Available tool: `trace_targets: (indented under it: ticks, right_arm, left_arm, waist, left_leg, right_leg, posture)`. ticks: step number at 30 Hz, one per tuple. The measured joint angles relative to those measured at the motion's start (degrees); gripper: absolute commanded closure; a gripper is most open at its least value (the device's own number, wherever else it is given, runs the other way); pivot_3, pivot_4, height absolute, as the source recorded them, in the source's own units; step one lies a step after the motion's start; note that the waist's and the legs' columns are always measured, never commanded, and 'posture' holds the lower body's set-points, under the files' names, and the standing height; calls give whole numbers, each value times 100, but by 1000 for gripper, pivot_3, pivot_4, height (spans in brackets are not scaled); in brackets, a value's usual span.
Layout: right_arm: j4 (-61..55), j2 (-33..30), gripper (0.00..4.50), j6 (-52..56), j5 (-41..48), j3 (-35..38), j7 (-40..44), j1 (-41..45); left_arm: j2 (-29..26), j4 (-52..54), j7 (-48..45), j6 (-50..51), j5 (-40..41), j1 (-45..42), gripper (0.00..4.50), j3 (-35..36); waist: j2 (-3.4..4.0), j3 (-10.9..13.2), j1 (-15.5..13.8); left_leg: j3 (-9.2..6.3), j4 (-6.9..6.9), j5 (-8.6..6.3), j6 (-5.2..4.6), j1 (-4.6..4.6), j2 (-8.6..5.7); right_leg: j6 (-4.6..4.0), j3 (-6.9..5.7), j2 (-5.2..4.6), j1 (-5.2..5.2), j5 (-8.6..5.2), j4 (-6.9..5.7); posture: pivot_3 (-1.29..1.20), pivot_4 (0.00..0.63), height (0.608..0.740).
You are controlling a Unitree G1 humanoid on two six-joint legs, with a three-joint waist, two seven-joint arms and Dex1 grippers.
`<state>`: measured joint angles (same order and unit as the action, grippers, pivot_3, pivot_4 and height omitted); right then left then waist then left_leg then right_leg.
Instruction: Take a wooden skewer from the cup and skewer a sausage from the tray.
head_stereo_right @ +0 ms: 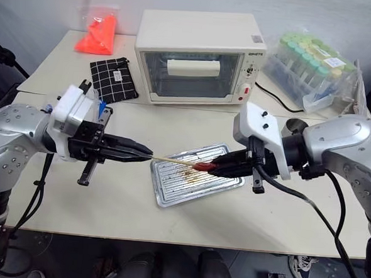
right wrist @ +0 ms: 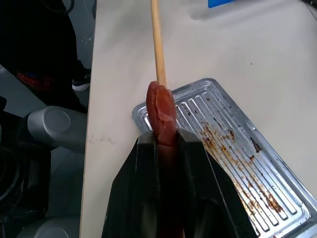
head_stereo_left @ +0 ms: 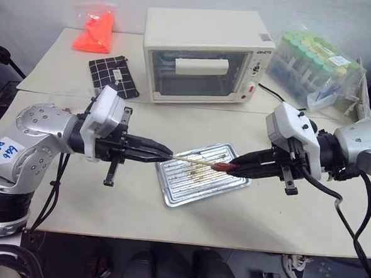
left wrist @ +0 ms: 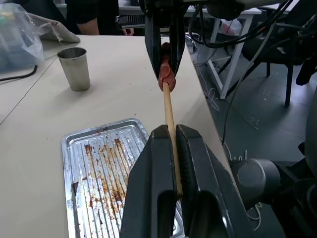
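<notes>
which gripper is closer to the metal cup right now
Right. The right gripper, shut on the sausage, is over the tray's near side to the cup; the left gripper holds the skewer beyond the tray's far edge.

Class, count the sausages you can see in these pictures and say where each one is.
1. The sausage is clamped in the right end effector, above the tray, with the wooden skewer at its tip. None lie on the tray.

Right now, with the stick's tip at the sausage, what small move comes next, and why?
Probably ease the left tool toward the right tool, along the stick. Its tip meets the end of the sausage, held above the tray, but most of the stick is bare.
</notes>
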<state>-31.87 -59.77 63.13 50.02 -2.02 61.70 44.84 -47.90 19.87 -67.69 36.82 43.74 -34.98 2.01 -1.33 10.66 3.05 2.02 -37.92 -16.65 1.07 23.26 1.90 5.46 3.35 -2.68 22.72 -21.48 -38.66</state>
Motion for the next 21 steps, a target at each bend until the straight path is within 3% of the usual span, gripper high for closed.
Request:
trace_targets:
  ticks: [14,21]
  right_arm:
    - [41,115,4162,341,18,-3,-321,155]
    - [42,115,4162,370,12,-3,-379,155]
  left_arm:
    - [898,-475,2,-237,-616,-300,4500,-335]
    - [1073,-494,3,-263,-784,-291,4500,-333]
  waist:
    - [0,0,-5]
    - [0,0,-7]
  left_leg:
    - [0,-7,0,0,2,0]
    - [0,-7,1,2,3,0]
  right_leg:
    - [0,0,1,0,0,-3]
    - [0,0,0,0,0,-4]
  posture:
    - [0,150,740]
    - [0,150,740]
